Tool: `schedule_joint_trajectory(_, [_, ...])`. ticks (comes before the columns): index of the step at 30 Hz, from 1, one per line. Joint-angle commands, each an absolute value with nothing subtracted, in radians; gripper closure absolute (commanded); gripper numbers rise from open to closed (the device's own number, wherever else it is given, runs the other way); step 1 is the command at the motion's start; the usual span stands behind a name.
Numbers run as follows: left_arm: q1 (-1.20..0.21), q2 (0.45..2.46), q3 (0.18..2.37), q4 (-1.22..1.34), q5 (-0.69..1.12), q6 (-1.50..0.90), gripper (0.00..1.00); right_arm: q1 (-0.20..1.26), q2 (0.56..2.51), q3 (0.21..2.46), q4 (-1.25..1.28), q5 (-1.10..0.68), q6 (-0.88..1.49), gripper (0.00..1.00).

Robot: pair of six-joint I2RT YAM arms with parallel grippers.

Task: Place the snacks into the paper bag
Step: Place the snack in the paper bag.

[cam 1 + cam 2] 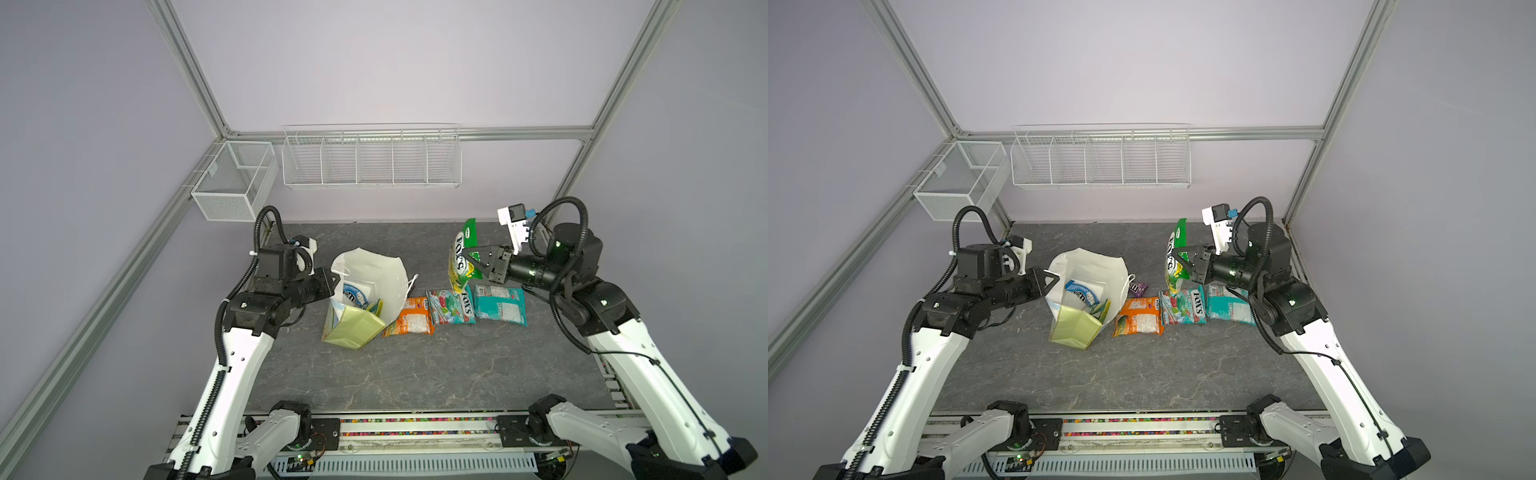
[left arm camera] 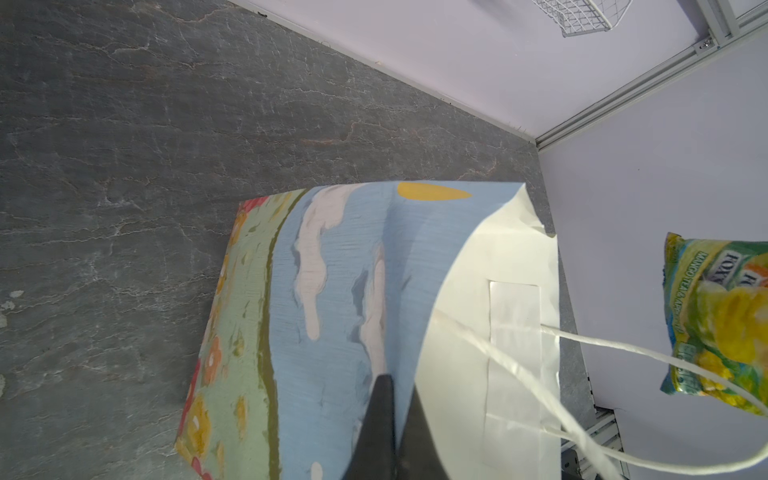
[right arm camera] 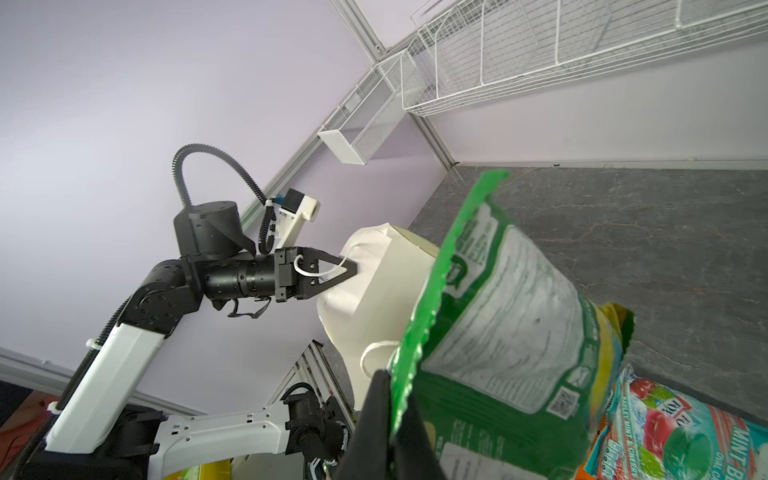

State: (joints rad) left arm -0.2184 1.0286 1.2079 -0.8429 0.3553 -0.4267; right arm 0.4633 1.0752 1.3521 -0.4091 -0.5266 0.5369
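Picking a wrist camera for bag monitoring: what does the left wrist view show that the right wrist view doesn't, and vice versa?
Only left wrist: the paper bag's printed sky, clouds and sun. Only right wrist: the left arm, the teal-red FOX'S pouch, the right gripper shut on the green FOX'S pouch. Both: the bag, that pouch, the left gripper shut on the bag's rim.
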Motion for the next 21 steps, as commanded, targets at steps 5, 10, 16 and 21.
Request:
schedule_joint_trajectory(5, [-0.228, 1.023, 1.232, -0.791, 0.354, -0.448, 1.00, 0.561, 1.126, 1.473, -0.377, -0.496, 0.502, 0.93])
schedule_joint_trajectory(10, [-0.230, 1.029, 1.223, -0.779, 0.355, -0.453, 1.00, 0.605, 1.155, 1.500, -0.357, -0.495, 0.507, 0.93])
schedule_joint_trajectory(16, [-0.230, 1.050, 1.215, -0.767, 0.362, -0.454, 1.00, 0.639, 1.191, 1.524, -0.326, -0.508, 0.523, 0.93])
schedule_joint_trajectory(21, [-0.230, 1.069, 1.213, -0.761, 0.366, -0.452, 1.00, 0.667, 1.222, 1.557, -0.317, -0.505, 0.525, 0.93])
